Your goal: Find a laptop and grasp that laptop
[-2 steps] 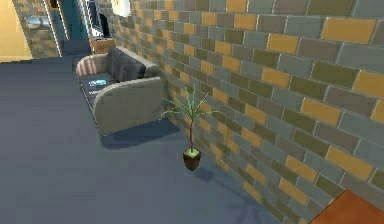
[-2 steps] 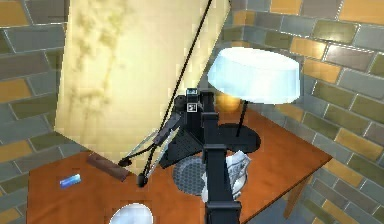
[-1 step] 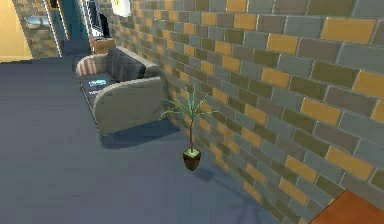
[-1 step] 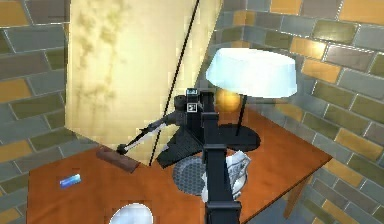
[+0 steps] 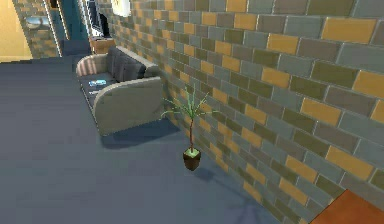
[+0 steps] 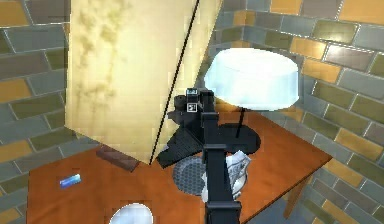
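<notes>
The likeliest laptop I see is a pale flat thing (image 5: 95,82) lying on the seat of the grey sofa (image 5: 120,90), far up the forward view's left; it is too small to be sure, so I treat it as a candidate to confirm as I get closer. My gripper (image 6: 172,150) hangs at the end of my arm (image 6: 215,185) above a crowded wooden table (image 6: 300,165), between a tall beige panel (image 6: 125,70) and a white-shaded lamp (image 6: 252,78). With that clutter behind my fingers I cannot tell what state they are in, nor whether they hold anything. To do this step well, I judge I should first draw the arm in and lift it clear, so that turning the base sweeps nothing off the table. Then I should drive along the open floor, well away from the potted plant (image 5: 189,125) beside the brick wall (image 5: 290,90). I should stop with the sofa's seat on my reaching side, close enough that a short, level extension reaches the pale thing.
</notes>
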Motion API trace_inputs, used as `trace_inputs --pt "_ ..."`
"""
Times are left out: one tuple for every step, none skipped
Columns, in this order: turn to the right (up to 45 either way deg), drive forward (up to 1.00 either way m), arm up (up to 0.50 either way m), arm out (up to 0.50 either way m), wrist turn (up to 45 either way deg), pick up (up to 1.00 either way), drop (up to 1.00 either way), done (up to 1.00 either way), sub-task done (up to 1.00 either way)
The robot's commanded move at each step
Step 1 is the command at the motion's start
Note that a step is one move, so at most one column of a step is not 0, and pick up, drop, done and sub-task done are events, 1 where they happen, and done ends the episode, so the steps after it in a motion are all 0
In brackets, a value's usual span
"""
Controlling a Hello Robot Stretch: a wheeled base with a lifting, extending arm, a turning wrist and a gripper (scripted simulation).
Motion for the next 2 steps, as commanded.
trace_inputs --pt "0.0 0.0 0.0 0.0 9.0 0.0 0.0 0.0 0.0" --pt "0.0 0.0 -0.3 0.0 0.0 0.0 0.0 0.0 0.0"
